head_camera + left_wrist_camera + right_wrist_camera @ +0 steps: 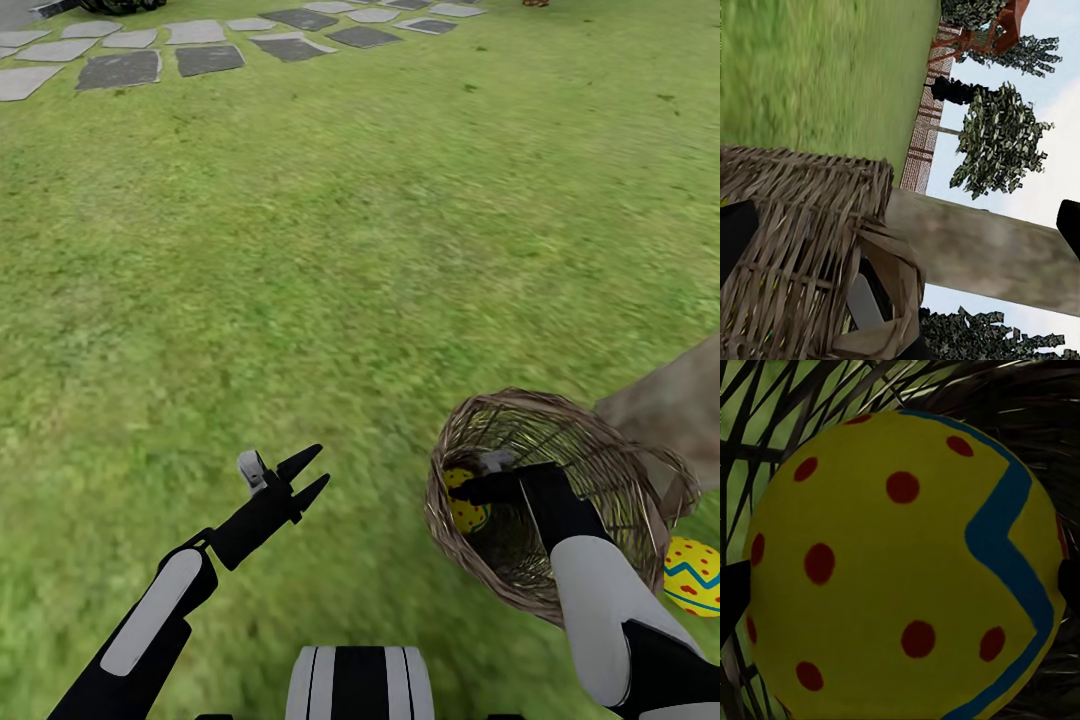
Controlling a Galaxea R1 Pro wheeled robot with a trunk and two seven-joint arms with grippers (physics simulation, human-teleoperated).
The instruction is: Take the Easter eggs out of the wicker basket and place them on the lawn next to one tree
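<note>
The wicker basket (590, 480) stands upright on the lawn (330, 260), its mouth facing up, against the tree trunk (672, 405). My right gripper (478, 490) reaches inside it, open, one finger on each side of a yellow Easter egg (900, 562) with red dots and a blue zigzag. This egg (463, 503) rests at the basket's inner wall. A second egg (692, 575) lies on the grass beside the trunk. My left gripper (308, 478) hangs open over bare grass to the left of the basket (802, 247), holding nothing.
Grey stepping stones (210, 58) run across the far left of the lawn. Past the trunk (1005, 251), the left wrist view shows the slatted fence (921, 150), a playset (982, 34) and leafy trees (1001, 139). Open grass spreads ahead and to the left.
</note>
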